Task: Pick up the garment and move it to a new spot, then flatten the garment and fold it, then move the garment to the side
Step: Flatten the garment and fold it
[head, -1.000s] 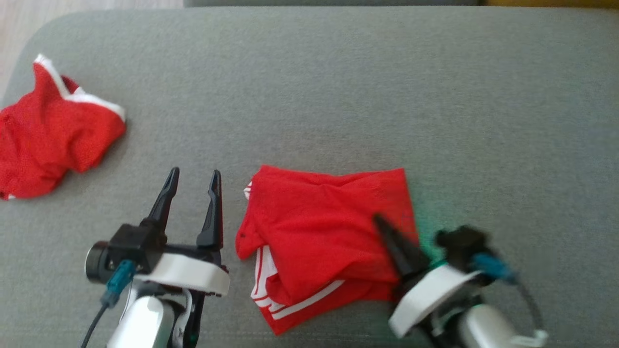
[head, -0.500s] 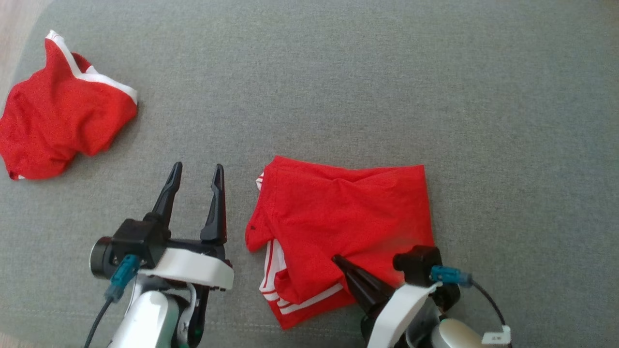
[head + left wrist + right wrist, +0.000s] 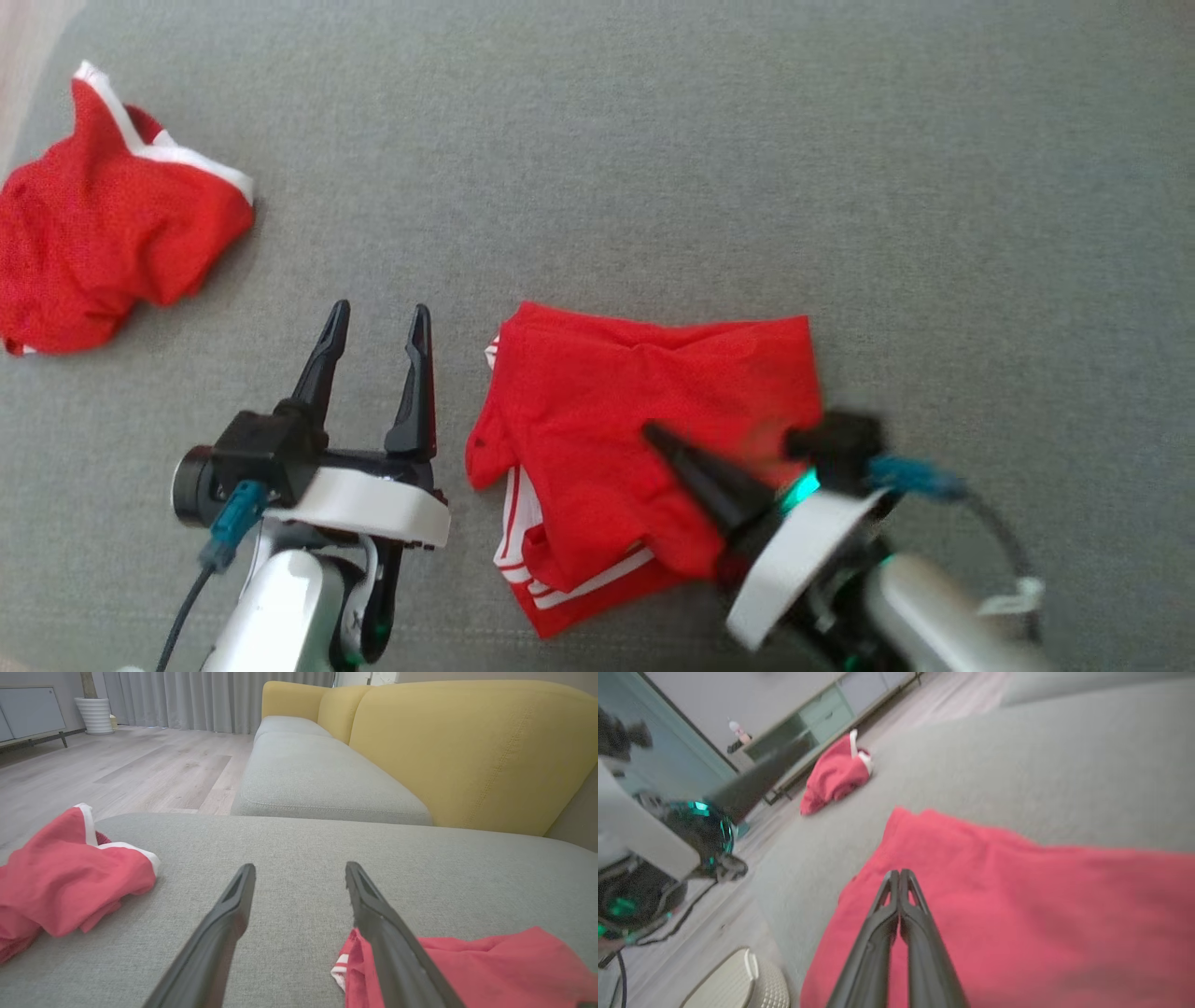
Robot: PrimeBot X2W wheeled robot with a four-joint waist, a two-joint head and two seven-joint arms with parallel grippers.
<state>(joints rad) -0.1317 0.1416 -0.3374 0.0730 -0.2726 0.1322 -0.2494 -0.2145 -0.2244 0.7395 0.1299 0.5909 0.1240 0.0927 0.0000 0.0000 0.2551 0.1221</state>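
The folded red garment [image 3: 644, 448] lies on the grey cushion [image 3: 747, 187]. A crumpled red garment [image 3: 112, 243] sits well apart at the far left. The left pincer [image 3: 379, 313] stands wide just beside the fold. The right pincer [image 3: 899, 875] is pressed together above it, gripping nothing (contact is too blurred to judge). A pale basket [image 3: 738, 980] is cut off below.

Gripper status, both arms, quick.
Left gripper: open, empty, beside the folded garment.
Right gripper: shut, tips over that garment, no cloth seen between them.
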